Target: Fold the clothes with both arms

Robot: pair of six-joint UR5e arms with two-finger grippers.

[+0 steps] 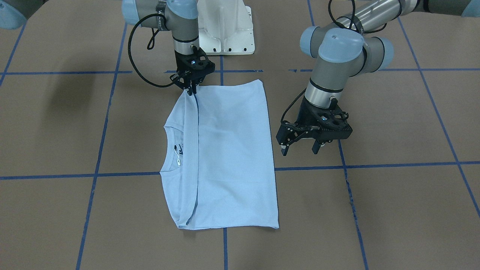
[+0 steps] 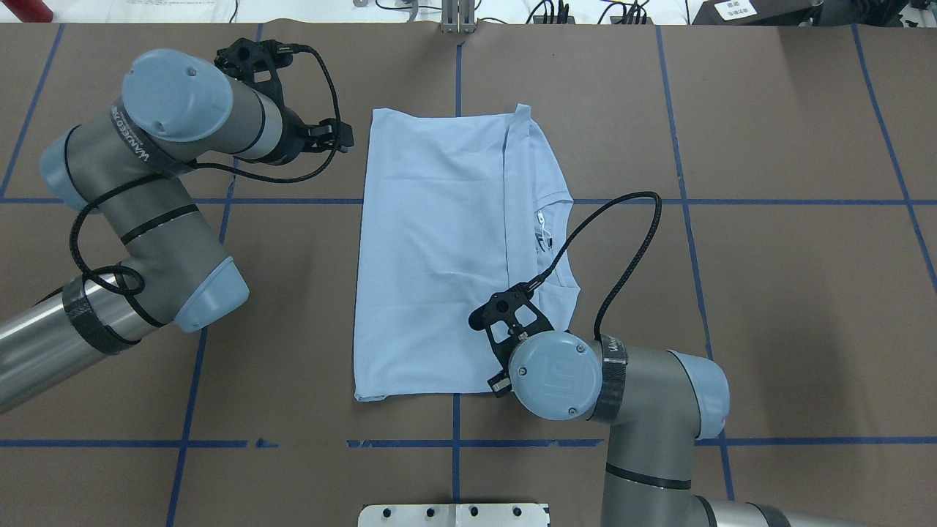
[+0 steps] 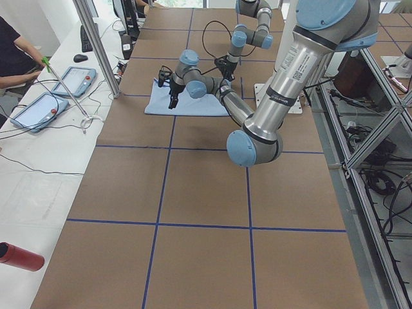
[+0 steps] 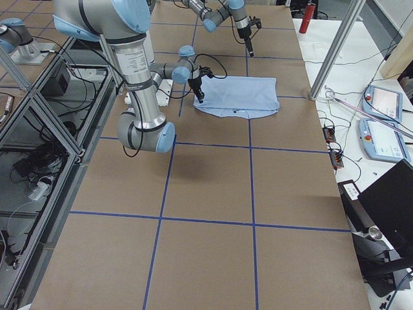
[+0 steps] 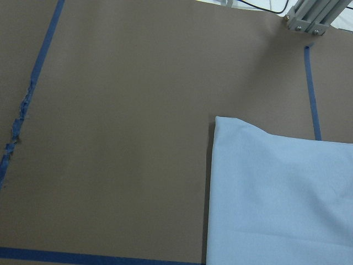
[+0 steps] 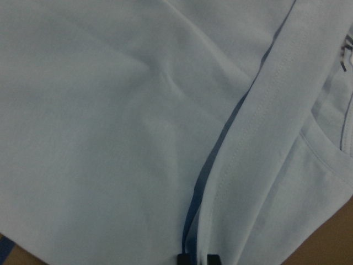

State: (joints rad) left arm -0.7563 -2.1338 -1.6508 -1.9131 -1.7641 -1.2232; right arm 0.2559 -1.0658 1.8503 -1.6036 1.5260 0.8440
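Note:
The light blue T-shirt lies flat on the brown table, its lower part folded over up to the round collar, where a white tag shows. My right gripper is at the shirt's corner nearest the robot, its fingers closing on the folded hem. In the right wrist view the two fingertips sit close together on that hem. My left gripper hovers open just off the shirt's folded side edge, holding nothing. The left wrist view shows only a corner of the shirt and bare table.
The white pedestal base stands just behind the shirt. Blue tape lines cross the table. A metal post and side tables with tablets flank the table, and a person's arm rests there.

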